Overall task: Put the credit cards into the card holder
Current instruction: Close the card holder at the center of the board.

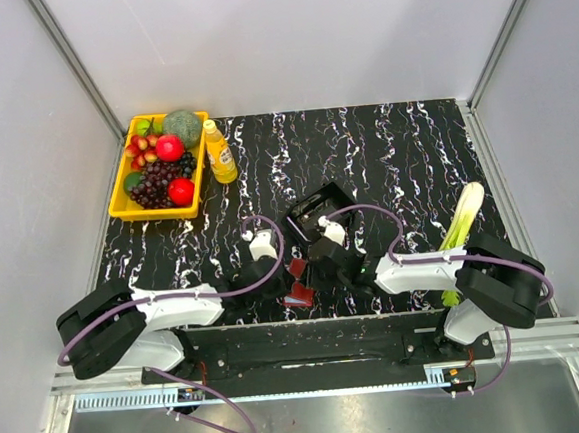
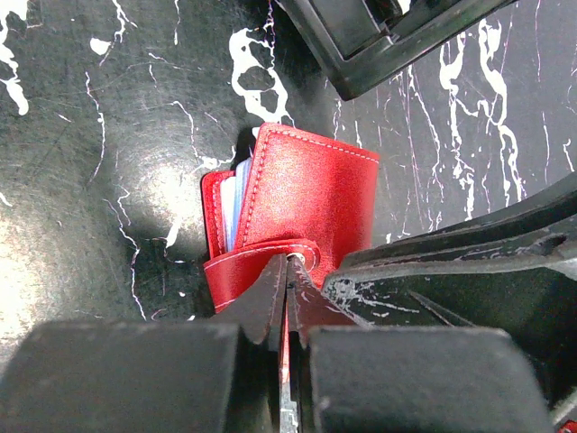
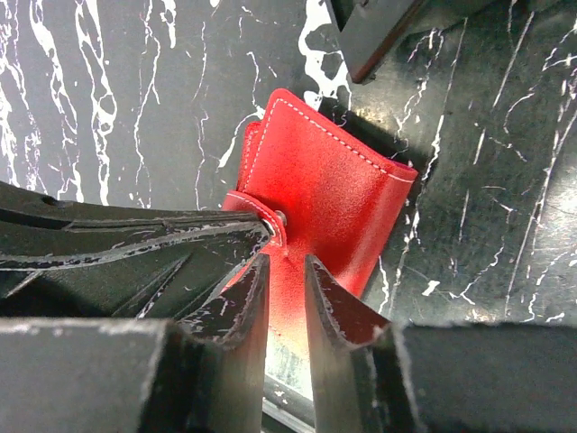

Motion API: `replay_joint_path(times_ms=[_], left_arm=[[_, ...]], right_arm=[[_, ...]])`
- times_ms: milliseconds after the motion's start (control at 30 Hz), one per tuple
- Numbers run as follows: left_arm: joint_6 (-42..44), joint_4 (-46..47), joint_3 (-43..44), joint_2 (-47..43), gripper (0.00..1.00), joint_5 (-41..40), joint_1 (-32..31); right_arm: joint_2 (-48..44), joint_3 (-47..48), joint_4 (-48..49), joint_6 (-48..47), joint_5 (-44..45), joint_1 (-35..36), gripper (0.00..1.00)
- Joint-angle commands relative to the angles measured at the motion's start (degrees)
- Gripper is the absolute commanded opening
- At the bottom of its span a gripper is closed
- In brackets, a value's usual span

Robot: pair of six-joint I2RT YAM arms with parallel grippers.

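Note:
The dark red card holder [image 2: 311, 194] lies folded on the black marbled table, near the front middle in the top view [image 1: 298, 282]. Pale blue-white credit cards [image 2: 237, 203] show edge-on inside its left side. My left gripper [image 2: 290, 263] is shut on the holder's red snap strap [image 2: 261, 262]. My right gripper [image 3: 287, 262] hovers close over the holder's outer panel [image 3: 334, 194], jaws a narrow gap apart with nothing between them. The two grippers meet at the holder, left [image 1: 277, 278] and right [image 1: 321, 266].
A black box-like tray [image 1: 319, 209] stands just behind the holder, seen at the top of both wrist views [image 2: 388, 41] [image 3: 379, 32]. A yellow tray of fruit [image 1: 128, 204] and a yellow bottle [image 1: 219, 152] stand at back left. A leek [image 1: 463, 225] lies at right.

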Motion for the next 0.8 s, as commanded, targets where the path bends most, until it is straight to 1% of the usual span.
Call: replay_joint_path(times_ms=[0,100,400,500,533,567,600,767], left_arm=[[0.41,-10.61,-1.53,4.04,0.00,5.30,-1.31],[0.50,-10.61,-1.18,4.22,0.00,5.39,-1.40],[0.59,-11.84,-0.48,4.92,0.00,5.30,-1.40],[0.76,-11.93,-0.30,5.18,0.00,5.21,-1.40],[0.85,-11.93,-0.04,5.18,0.00,5.39,-1.40],[0.77,-11.93,-0.13,5.18,0.00,5.39,-1.40],[0.94,-11.93,-0.13,5.18,0.00,5.39,-1.40],[1.03,-12.11,-0.04,5.36,0.00,5.65,-1.40]], right_arm=[[-1.29,0.96,-0.97,-1.54,4.04,-1.05,0.26],[-0.59,1.31,-0.45,-2.07,2.99,-1.50,0.23],[3.19,2.54,2.63,-2.52,-1.14,-1.85,0.22],[4.86,2.81,2.54,-2.34,-1.15,-1.85,0.20],[5.38,2.80,2.54,-2.43,-1.06,-1.85,0.14],[5.74,3.15,1.84,-2.51,-0.80,-2.02,0.05],[5.92,3.42,1.23,-2.51,-0.10,-2.02,0.00],[7.14,4.03,-1.15,-3.13,1.14,-2.11,0.00]])
